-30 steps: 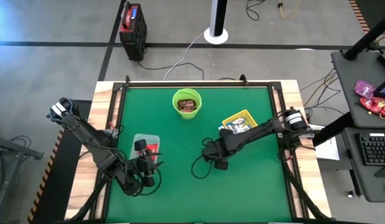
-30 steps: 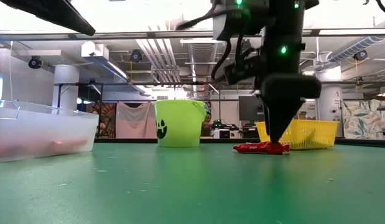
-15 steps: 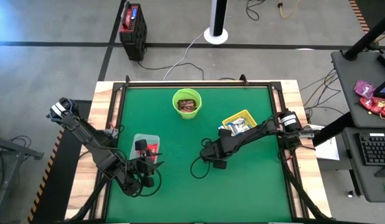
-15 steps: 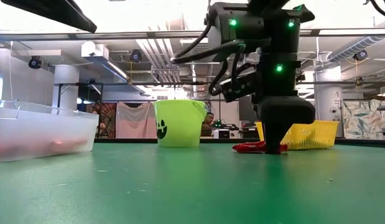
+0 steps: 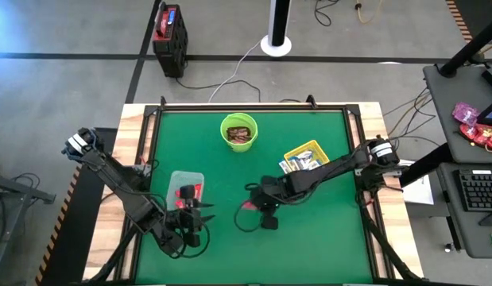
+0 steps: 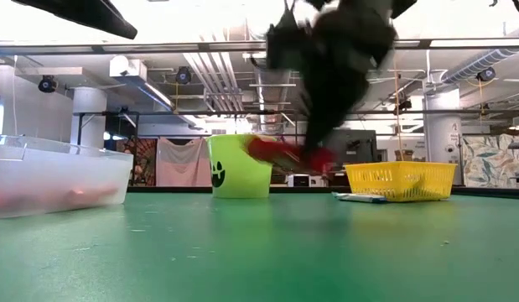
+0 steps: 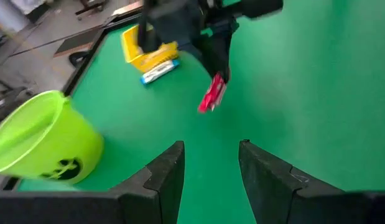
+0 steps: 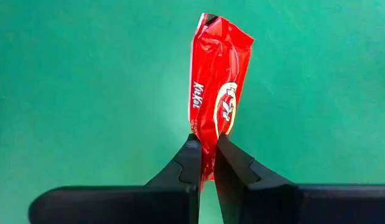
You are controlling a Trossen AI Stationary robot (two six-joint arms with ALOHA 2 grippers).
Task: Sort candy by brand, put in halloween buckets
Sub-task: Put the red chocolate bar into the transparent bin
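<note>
Red foil shows between the right gripper's (image 8: 205, 158) pinched fingers: a KitKat bar (image 8: 217, 99), clamped by one end and lifted off the green mat (image 5: 309, 238) near its middle. Out at twelve o'clock stands the lime-green bucket (image 5: 238, 132); the yellow tray (image 5: 307, 155) sits toward two. At eight o'clock the left gripper (image 7: 211, 180) hangs with fingers apart beside the clear tub (image 5: 187, 187).

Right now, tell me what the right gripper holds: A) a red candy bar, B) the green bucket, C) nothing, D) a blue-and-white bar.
A: the right gripper is pinched shut on a red candy bar, lifted off the green table.
</note>
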